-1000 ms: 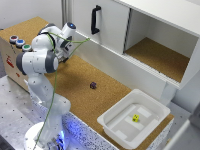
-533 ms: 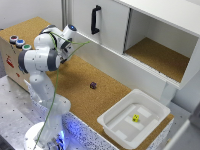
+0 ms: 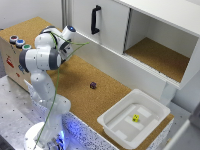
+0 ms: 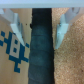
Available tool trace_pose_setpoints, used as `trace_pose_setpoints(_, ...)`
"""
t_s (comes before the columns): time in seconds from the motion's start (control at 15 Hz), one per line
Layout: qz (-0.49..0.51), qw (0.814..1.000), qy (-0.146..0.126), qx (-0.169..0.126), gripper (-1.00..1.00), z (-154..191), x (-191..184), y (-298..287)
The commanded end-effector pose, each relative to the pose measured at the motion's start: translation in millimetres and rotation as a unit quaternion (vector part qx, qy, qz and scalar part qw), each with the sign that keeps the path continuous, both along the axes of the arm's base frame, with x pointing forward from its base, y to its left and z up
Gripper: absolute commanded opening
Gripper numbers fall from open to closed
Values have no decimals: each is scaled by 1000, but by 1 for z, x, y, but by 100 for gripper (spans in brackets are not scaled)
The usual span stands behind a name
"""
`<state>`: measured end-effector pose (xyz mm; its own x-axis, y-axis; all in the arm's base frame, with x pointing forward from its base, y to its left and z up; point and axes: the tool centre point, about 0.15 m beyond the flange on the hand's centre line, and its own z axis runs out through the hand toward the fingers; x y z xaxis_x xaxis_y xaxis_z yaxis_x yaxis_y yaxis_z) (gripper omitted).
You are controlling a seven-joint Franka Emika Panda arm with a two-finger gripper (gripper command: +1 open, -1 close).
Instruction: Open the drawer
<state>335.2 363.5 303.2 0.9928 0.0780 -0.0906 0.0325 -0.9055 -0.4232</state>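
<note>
The sliding door is a white front panel on the cabinet at the back, carrying a black vertical handle point(image 3: 95, 20), and it looks shut. My gripper point(image 3: 71, 36) hovers over the cork table on the exterior view's left, right at the dark handle on the side of the left box. In the wrist view my gripper point(image 4: 39, 25) is open, with pale fingers point(image 4: 62, 27) spread wide. Beneath them runs a dark strip point(image 4: 41, 55) that is the box's handle. The handle is in the wrist view.
An open cabinet compartment point(image 3: 160, 55) lies to the right of the sliding door. A small dark object point(image 3: 92, 85) sits on the cork table point(image 3: 75, 80). A white tray point(image 3: 155, 107) holds a yellow piece point(image 3: 135, 118). A cardboard box point(image 3: 11, 57) with coloured buttons stands at the left.
</note>
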Motion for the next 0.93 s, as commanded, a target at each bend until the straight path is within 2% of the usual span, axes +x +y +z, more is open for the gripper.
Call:
trace_pose_setpoints(0.0,-11,1000,-12,25,-100,-17,-4,-2)
trace_pose_setpoints(0.6,-80,997,-9,20,-100,-30,-16,-73)
trace_pose_setpoints(0.87,-79,997,12,11,-100,-47,-12,-104)
